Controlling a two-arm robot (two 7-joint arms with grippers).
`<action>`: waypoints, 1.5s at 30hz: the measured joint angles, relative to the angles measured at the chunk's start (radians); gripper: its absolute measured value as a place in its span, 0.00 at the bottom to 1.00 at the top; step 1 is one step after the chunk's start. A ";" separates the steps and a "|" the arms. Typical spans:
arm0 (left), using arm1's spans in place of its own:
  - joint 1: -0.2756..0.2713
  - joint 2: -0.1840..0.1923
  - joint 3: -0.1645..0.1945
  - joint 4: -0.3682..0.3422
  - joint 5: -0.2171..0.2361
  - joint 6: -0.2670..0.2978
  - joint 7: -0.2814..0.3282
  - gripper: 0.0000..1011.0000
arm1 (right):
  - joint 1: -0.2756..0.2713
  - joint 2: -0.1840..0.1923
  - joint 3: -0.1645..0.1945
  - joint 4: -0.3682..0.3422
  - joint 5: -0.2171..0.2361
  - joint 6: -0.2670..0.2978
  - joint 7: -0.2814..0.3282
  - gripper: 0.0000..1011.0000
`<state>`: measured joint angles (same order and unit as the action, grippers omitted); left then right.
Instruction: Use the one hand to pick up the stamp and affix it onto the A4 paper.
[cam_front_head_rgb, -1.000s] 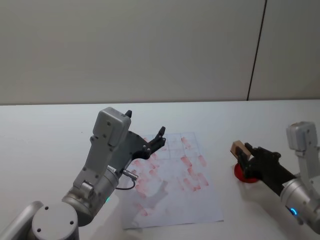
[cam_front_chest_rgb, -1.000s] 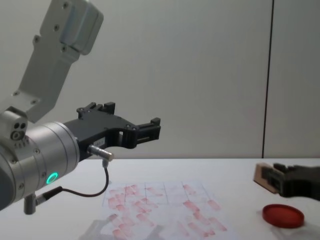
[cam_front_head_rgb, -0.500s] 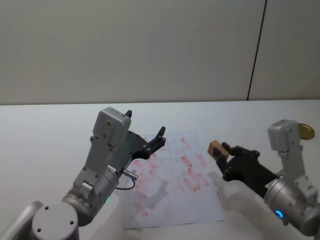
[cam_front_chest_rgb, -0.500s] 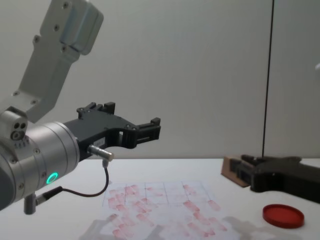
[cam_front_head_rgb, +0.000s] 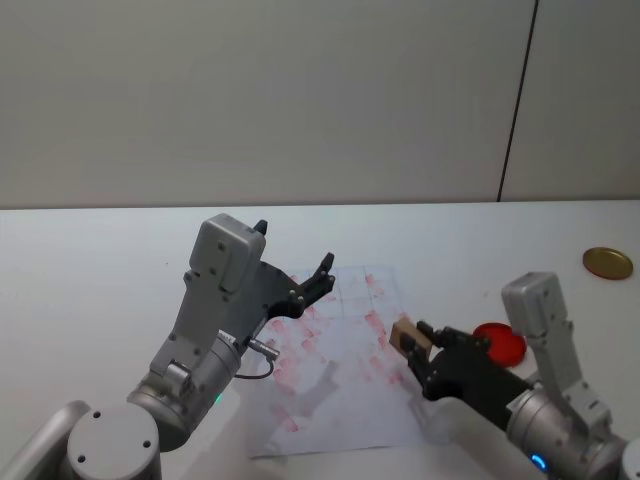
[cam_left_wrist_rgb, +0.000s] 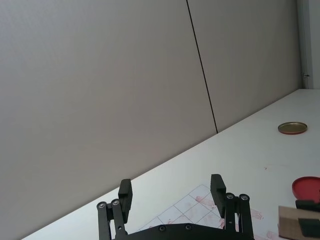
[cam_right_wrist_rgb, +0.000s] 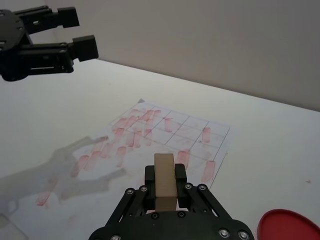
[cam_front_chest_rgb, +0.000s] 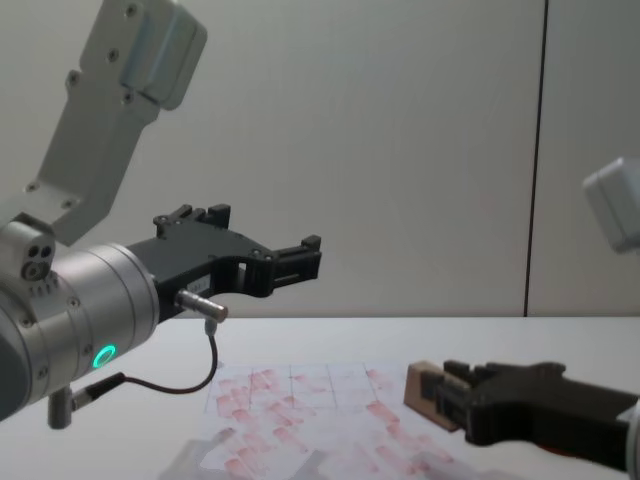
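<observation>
The black right gripper (cam_front_head_rgb: 415, 348) clamped the small tan wooden stamp (cam_front_head_rgb: 404, 332) over the red-marked white A4 paper (cam_front_head_rgb: 335, 405); the left gripper (cam_front_head_rgb: 312, 285) hung wide.

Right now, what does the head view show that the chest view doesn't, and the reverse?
Head view: the red ink pad right of the right gripper, and a gold disc farther right. Chest view: heights from the side, with the left gripper well above the A4 paper and the stamp lower but still well above the table, by its right edge. Both: the paper, the open left gripper, and the right gripper shut on the stamp.
</observation>
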<state>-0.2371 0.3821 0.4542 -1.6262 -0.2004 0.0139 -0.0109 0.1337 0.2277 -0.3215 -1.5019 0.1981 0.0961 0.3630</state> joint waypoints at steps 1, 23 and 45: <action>0.000 0.000 0.000 0.000 0.000 0.000 0.000 0.98 | -0.002 0.000 -0.001 0.000 -0.001 0.000 0.001 0.22; 0.000 0.000 0.000 0.000 0.000 0.000 0.000 0.98 | -0.059 0.018 -0.028 -0.009 -0.013 -0.014 0.026 0.22; 0.000 0.000 0.000 0.000 0.000 0.000 0.000 0.98 | -0.059 0.019 -0.035 0.003 -0.025 0.011 0.038 0.22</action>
<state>-0.2372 0.3821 0.4542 -1.6262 -0.2004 0.0139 -0.0109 0.0750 0.2468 -0.3564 -1.4993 0.1733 0.1075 0.4015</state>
